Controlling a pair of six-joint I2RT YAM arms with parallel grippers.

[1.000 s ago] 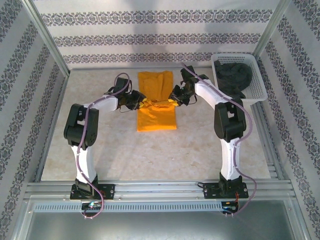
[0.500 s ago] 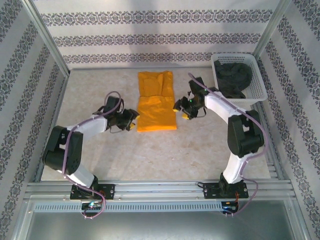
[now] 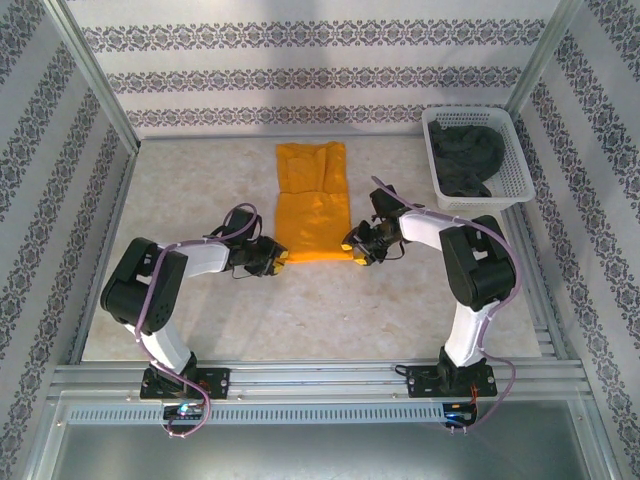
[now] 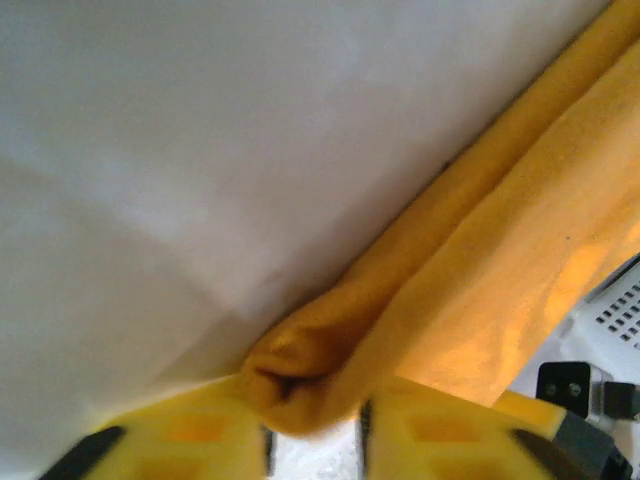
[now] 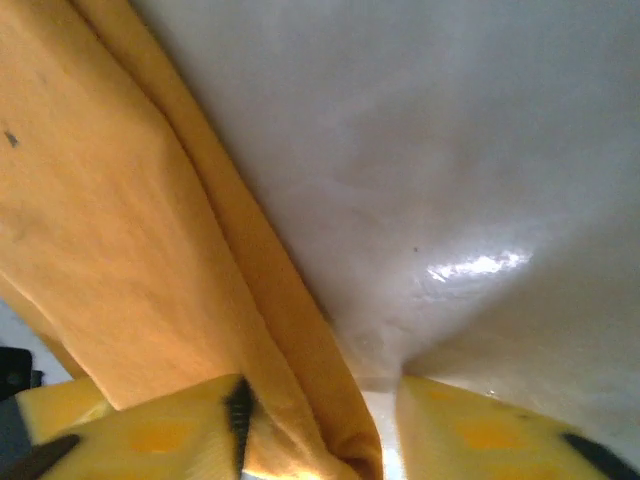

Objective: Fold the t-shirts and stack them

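T-shirts first: the mustard-orange t-shirt (image 3: 312, 215) lies flat mid-table (image 3: 300, 320), folded into a long strip running away from us. Its near edge sits between our two pincers. At the near left corner our left gripper (image 3: 274, 256) is closing on a bunched fold of the orange cloth, which fills the space between its yellow fingers (image 4: 190, 440). At the near right corner our right gripper (image 3: 357, 246) straddles the side edge, closing, a sliver of table showing between the cloth and one finger (image 5: 480, 430). Far right, well apart, the charcoal grey t-shirt (image 3: 462, 152) lies crumpled in the white basket (image 3: 515, 185).
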